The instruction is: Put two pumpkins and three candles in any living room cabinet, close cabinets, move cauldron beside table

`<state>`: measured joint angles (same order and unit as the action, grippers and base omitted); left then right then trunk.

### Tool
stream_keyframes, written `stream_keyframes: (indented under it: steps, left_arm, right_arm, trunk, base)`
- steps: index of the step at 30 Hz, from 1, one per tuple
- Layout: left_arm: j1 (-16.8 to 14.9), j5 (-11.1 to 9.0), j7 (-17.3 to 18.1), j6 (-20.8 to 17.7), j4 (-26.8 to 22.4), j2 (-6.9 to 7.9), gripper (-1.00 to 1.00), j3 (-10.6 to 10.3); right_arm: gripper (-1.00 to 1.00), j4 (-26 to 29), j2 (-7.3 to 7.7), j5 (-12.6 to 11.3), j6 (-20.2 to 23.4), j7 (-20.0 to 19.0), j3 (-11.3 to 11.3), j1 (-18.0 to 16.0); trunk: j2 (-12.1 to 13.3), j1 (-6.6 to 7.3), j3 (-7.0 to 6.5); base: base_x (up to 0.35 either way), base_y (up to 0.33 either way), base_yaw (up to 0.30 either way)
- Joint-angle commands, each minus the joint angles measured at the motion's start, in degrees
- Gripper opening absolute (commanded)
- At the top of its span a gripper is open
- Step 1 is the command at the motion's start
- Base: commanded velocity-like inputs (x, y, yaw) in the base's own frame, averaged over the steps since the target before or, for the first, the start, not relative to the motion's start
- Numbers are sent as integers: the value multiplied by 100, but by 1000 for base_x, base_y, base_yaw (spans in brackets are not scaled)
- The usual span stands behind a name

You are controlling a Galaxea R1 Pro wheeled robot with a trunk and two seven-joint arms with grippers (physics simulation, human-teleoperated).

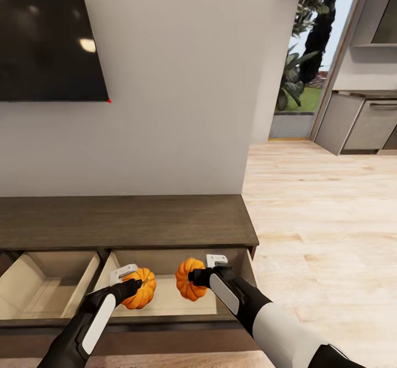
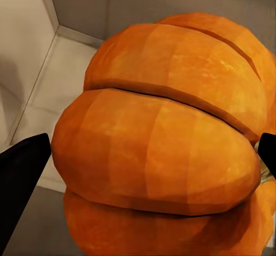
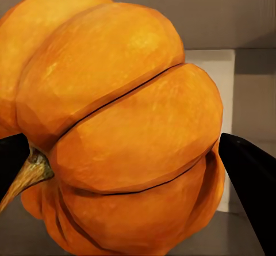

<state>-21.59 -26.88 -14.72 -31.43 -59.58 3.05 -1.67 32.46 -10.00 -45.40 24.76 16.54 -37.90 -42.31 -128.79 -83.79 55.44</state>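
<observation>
Open cabinet [image 1: 165,230] drawer below, a pumpkin gripped in left hand [image 1: 138,284] and right hand [image 1: 194,277] alike.

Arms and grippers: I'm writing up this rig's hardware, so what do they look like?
Both arms have a black shell with a long white inlay panel on the forearm; the right arm widens into a white upper segment. A pale grey bracket sits at each wrist. The left gripper and right gripper have black, tapering fingers. No cables or markings show.

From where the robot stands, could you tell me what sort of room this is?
Most likely a living room opening onto a kitchen: a dark screen hangs on the wall above a long low wooden cabinet, with grey kitchen cupboards across the wood floor.
</observation>
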Motion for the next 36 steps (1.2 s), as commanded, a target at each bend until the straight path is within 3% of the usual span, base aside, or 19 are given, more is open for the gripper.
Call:
stream_keyframes:
  steps: [1,9,16,26,31,36]
  left_arm:
    - [-3,-54,-57,-12,-10,5,-100,-18]
    - [-3,-50,-55,119,-10,-63,-100,-30]
    - [-3,-45,-48,153,-10,-59,-100,-177]
    - [-3,-45,-57,155,-10,-59,-100,-185]
    - [-3,-45,-68,147,-10,-61,-100,-185]
    - [-3,-45,-313,146,-10,-67,-100,-185]
  right_arm:
    - [-100,3,0,-56,-39,50,-23,-6]
    - [-100,-3,0,-56,-85,51,-25,-6]
    - [-100,-3,0,-56,-76,51,-25,-6]
    - [-100,-3,0,-65,-35,57,-25,-6]
    - [-100,-3,0,-65,-41,67,-25,-9]
    - [-100,-3,0,-65,-63,86,-25,-6]
  trunk:
    - [-4,1,6]
    - [-4,1,6]
    - [-4,1,6]
    - [-4,1,6]
    - [-205,-109,95]
    - [-405,-219,185]
  base:
    - [0,0,0]
    - [3,0,0]
    - [108,0,0]
    - [42,0,0]
    - [1,0,0]
    - [0,0,0]
